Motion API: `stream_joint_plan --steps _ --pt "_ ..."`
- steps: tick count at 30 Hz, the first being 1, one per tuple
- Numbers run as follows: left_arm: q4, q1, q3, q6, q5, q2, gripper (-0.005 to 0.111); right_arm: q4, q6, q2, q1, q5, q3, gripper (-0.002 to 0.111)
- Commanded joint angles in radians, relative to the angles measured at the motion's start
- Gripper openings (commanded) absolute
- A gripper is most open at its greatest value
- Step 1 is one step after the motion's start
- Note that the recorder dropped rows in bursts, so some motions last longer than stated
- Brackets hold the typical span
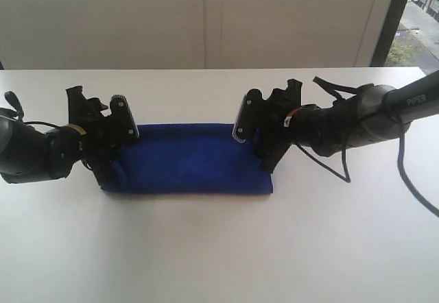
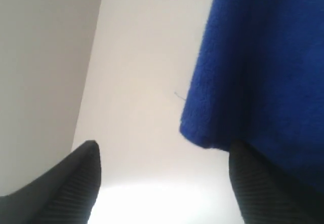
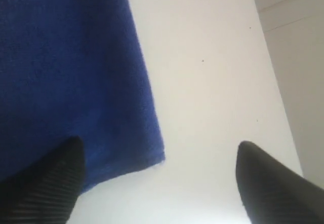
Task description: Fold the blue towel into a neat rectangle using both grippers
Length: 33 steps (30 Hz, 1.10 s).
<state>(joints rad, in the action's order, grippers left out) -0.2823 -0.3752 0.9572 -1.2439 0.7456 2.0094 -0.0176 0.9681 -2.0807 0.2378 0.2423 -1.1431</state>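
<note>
Item: towel (image 1: 195, 159), blue, on a white table (image 1: 219, 255).
Place: middle of the table, slightly left of centre, its long sides running left to right.
Shape now: a long, narrow band with fairly straight near and far edges. It looks thick enough to be doubled, but the layers cannot be counted.
Left end: partly hidden behind the left gripper (image 1: 99, 111); the near-left corner looks a little rumpled.
Right end: square and tidy, partly hidden behind the right gripper (image 1: 269, 107).
Left gripper, jaws: spread wide with nothing held. In the left wrist view (image 2: 164, 150) one jaw stands over the towel (image 2: 263, 57), by its corner, and the other over bare table.
Right gripper, jaws: spread wide with nothing held. In the right wrist view (image 3: 161, 145) one jaw stands over the towel (image 3: 66, 57) and the other over bare table, with a towel corner lying between them.
Done, by the look of it: a lengthwise fold, laid flat and let go.
Left, as judged: the band is too long for a neat rectangle, so one short end probably needs carrying over to the other. The edges then need squaring, the left corner most of all.
Grip needed next: none is in place, so each corner has to be pinched afresh.
</note>
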Motion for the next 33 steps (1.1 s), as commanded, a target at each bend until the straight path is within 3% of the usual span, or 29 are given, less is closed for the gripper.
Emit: stream_joint_plan --steps 1,6,11,13,14,17,19,23,25,28,33 --pt "-0.077 0.002 -0.001 -0.041 0.028 -0.051 0.074 0.004 -0.004 0.068 -0.01 0.035 -0.002 0.077" --pt "-0.09 -0.008 -0.001 -0.041 0.017 -0.1 0.074 0.032 -0.008 0.149 -0.01 -0.001 -0.002 0.077" --pt "-0.242 -0.066 -0.001 -0.035 -0.069 -0.166 0.074 0.125 -0.152 0.231 -0.009 -0.122 -0.002 0.072" --pt "-0.313 -0.093 -0.001 -0.035 -0.15 -0.188 0.072 0.146 -0.27 0.256 -0.009 -0.212 -0.002 0.059" --pt "-0.338 -0.104 -0.001 -0.033 -0.183 -0.195 0.068 0.146 -0.316 0.264 -0.009 -0.267 -0.006 0.047" --pt "-0.409 -0.115 -0.001 -0.031 -0.299 -0.204 0.034 0.146 -0.346 0.263 -0.009 -0.418 -0.035 0.003" --pt "-0.446 -0.113 0.018 -0.039 -0.395 -0.205 0.001 0.154 -0.346 0.25 -0.009 -0.527 -0.081 0.0" --pt "-0.52 -0.057 0.143 -0.03 -0.78 -0.197 0.0 0.215 -0.346 0.204 -0.009 -0.776 -0.225 0.0" --pt "-0.522 -0.022 0.21 0.019 -0.905 -0.179 0.0 0.236 -0.346 0.173 -0.009 -0.858 -0.292 0.0" --pt "-0.523 0.037 0.29 0.077 -1.014 -0.131 0.0 0.269 -0.346 0.098 -0.009 -0.937 -0.38 0.0" --pt "-0.42 0.056 0.299 0.118 -1.053 -0.046 0.0 0.336 -0.301 -0.02 0.01 -1.003 -0.394 0.0"
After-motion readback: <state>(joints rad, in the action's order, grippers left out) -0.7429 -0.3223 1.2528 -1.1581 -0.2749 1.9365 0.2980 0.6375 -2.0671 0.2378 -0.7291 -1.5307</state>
